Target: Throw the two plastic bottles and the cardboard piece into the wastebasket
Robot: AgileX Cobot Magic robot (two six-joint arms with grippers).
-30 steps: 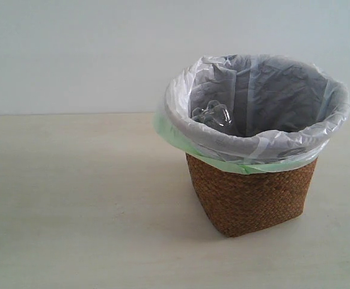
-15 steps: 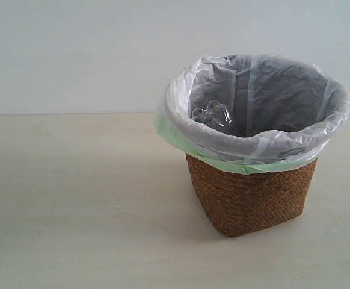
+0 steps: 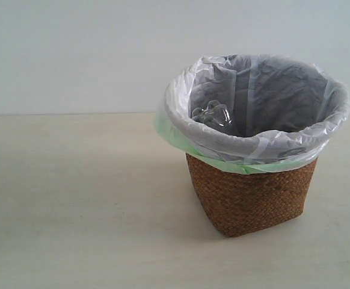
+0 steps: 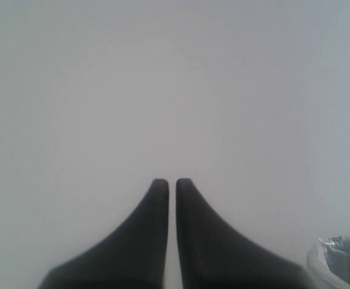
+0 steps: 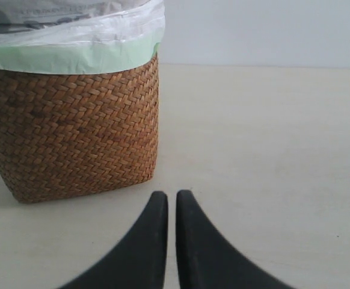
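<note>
The left gripper (image 4: 172,180), two black curved tapering fingers, is closed down to a hairline slit between the tips, with nothing held between them and nothing touching them. In its wrist view it hangs before a plain pale grey wall (image 4: 163,78), and only a corner of the translucent white and pale green plastic bag (image 4: 337,262) shows at the picture's edge. The right gripper (image 5: 172,192), of the same black tapering make, is likewise pressed together at the tips and empty. It sits low above the pale beige wooden table (image 5: 271,150), near the base of the brown woven wicker wastebasket (image 5: 73,132) but apart from it. In the exterior view the wastebasket (image 3: 250,192) stands upright on the table (image 3: 73,198), right of the middle, with the bag's rim folded over its top edge (image 3: 181,135). Neither arm appears in this view. Inside the liner, against its left wall, the ribbed base of a clear plastic bottle (image 3: 214,114) shows through the opening, below the rim. Its label and cap are hidden, so which bottle it is cannot be told, and the rim hides the bottom of the wastebasket.
</note>
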